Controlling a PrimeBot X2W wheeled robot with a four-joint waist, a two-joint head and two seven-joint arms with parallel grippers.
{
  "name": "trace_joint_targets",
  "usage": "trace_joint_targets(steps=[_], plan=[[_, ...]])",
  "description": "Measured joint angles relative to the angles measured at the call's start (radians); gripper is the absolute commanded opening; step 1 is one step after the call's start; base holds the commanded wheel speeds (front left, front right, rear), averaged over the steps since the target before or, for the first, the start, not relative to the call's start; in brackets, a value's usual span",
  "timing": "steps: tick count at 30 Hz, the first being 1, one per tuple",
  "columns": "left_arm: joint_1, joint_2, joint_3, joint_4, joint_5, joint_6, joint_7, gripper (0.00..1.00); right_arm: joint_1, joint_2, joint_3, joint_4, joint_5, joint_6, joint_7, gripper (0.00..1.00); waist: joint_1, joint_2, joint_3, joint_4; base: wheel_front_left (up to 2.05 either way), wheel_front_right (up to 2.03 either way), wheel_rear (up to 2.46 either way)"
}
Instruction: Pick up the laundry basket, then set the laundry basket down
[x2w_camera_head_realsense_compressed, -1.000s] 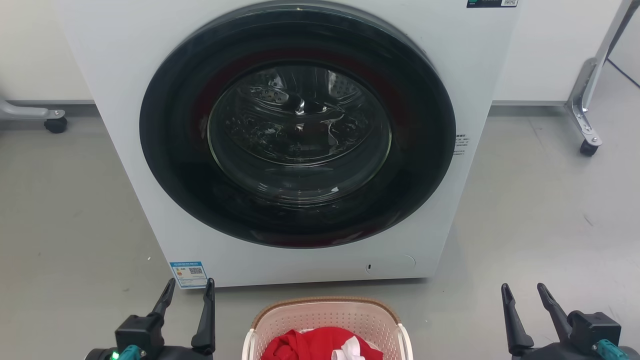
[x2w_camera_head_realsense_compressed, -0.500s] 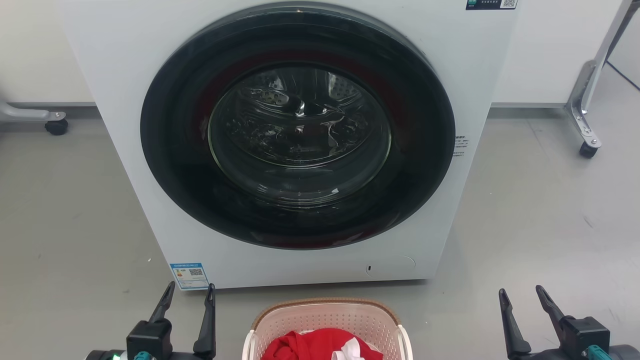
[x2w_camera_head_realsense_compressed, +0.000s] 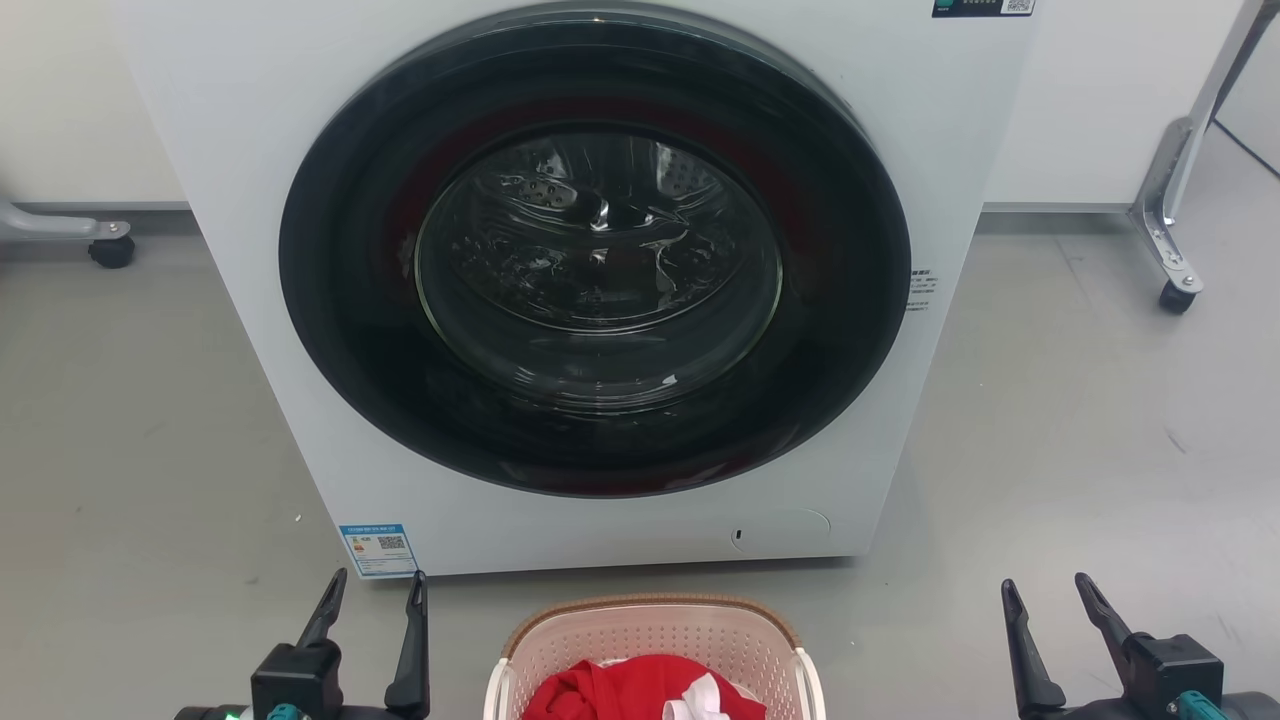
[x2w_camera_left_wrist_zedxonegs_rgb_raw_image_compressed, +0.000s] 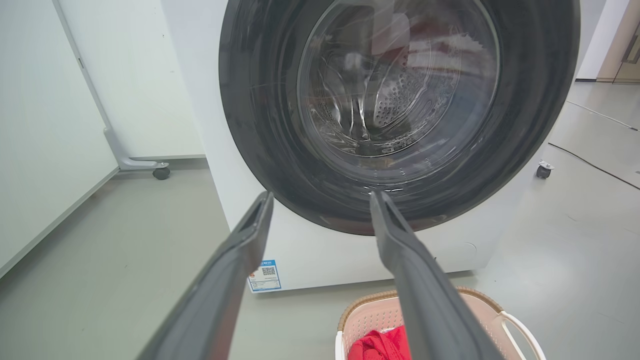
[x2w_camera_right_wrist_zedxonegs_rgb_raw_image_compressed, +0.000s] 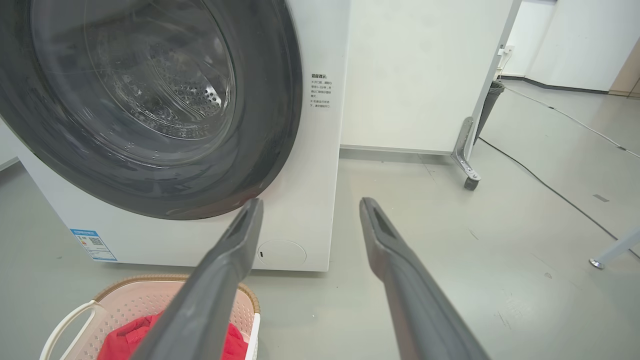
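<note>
The laundry basket (x2w_camera_head_realsense_compressed: 655, 635) stands on the floor at the bottom middle of the head view, cream with a brown rim and white side handles, holding red and white cloth. It is also at the lower right of the left wrist view, basket (x2w_camera_left_wrist_zedxonegs_rgb_raw_image_compressed: 370, 320), and lower left of the right wrist view, basket (x2w_camera_right_wrist_zedxonegs_rgb_raw_image_compressed: 125, 302). My left gripper (x2w_camera_head_realsense_compressed: 375, 590) is open, left of the basket and apart from it. My right gripper (x2w_camera_head_realsense_compressed: 1048, 592) is open, well to the basket's right. Nothing lies between either pair of fingers.
A white front-loading washer (x2w_camera_head_realsense_compressed: 600, 290) with a dark round door stands just behind the basket. Wheeled metal frame legs sit at the far left (x2w_camera_head_realsense_compressed: 100, 240) and far right (x2w_camera_head_realsense_compressed: 1175, 250). A cable (x2w_camera_right_wrist_zedxonegs_rgb_raw_image_compressed: 550, 185) runs over the grey floor to the right.
Both grippers have hardly moved. The basket and the washer have not moved.
</note>
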Motion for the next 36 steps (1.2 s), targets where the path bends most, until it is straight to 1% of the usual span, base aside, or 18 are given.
trace_joint_targets(steps=[21,28,36], plan=[[0.004,-0.011,0.011,0.012,0.007,0.000,0.000,1.00,0.000,0.006,-0.010,0.006,0.000,0.009,0.000,1.00,0.0000,0.0000,0.019,0.004,0.00,0.00,0.00],[0.004,-0.023,0.009,-0.006,0.007,0.000,0.000,1.00,0.001,0.007,-0.016,-0.011,0.000,0.009,0.000,1.00,0.0000,0.0000,0.064,0.006,0.00,0.00,0.00],[-0.024,-0.025,0.012,-0.018,0.006,0.000,0.000,1.00,-0.040,0.008,-0.017,-0.033,-0.002,0.009,0.000,1.00,0.0001,0.0000,0.151,0.007,0.00,0.00,0.00]])
